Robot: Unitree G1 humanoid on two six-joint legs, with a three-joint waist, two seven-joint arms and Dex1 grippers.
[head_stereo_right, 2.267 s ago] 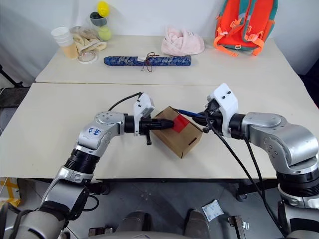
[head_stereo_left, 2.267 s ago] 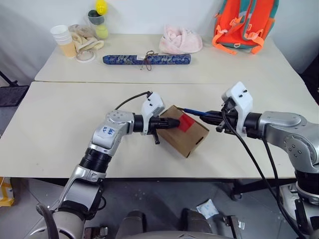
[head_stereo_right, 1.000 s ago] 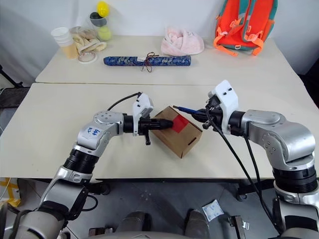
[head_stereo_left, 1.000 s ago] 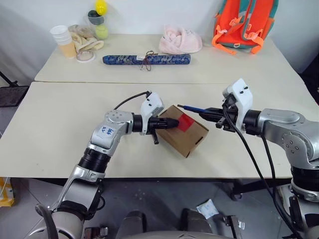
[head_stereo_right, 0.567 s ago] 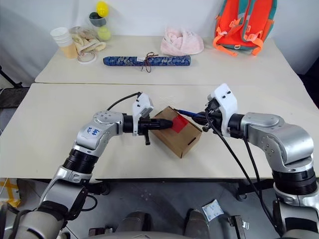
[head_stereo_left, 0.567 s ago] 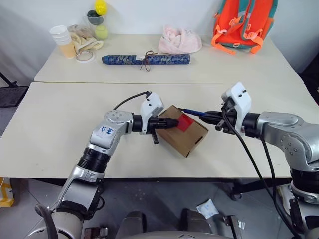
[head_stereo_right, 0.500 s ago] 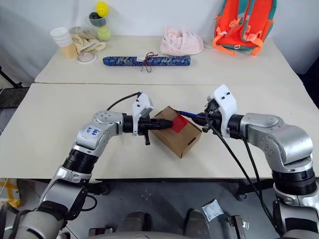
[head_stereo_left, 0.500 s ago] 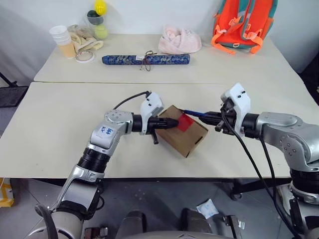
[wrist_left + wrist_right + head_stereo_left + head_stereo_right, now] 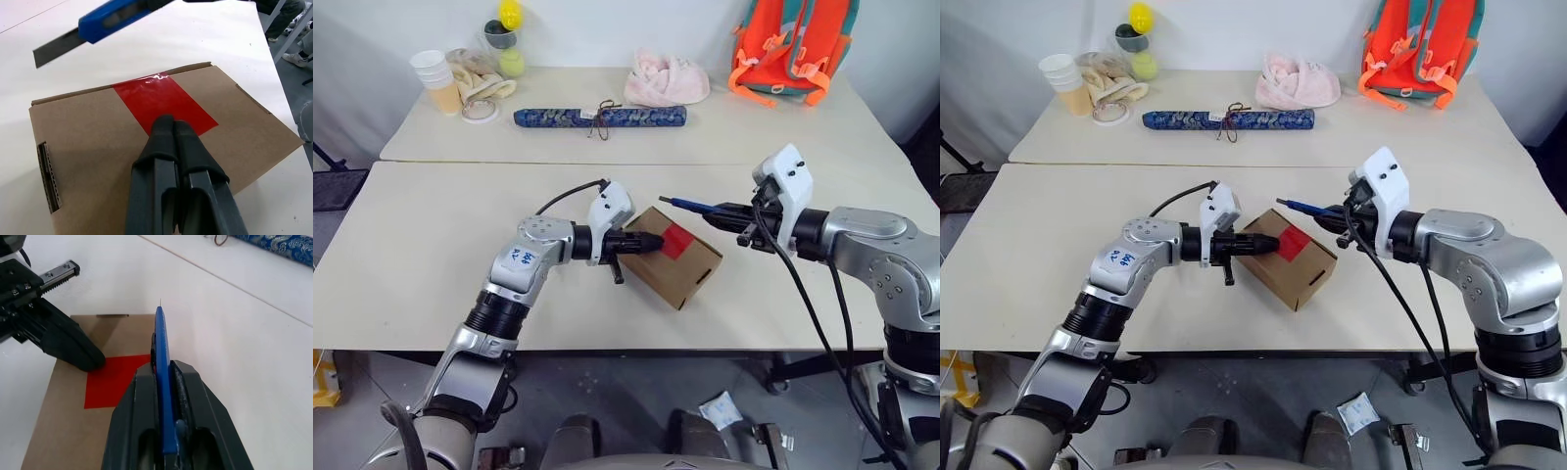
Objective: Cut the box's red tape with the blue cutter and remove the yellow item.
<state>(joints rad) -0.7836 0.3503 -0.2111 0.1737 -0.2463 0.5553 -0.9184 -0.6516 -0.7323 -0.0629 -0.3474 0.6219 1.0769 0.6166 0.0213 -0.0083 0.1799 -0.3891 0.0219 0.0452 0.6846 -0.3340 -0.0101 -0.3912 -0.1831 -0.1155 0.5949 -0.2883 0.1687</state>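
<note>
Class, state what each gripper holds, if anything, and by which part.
Right gripper grips the blue cutter by its handle end. Left gripper, shut, holds nothing; it presses on the box.

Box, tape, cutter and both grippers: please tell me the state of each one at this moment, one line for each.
box: flaps closed, lying on the table.
red tape: whole, no cut visible.
blue cutter: blade extended, in the air above the box, not touching the tape.
left gripper: shut, tips resting on the red tape.
right gripper: shut on the blue cutter.
</note>
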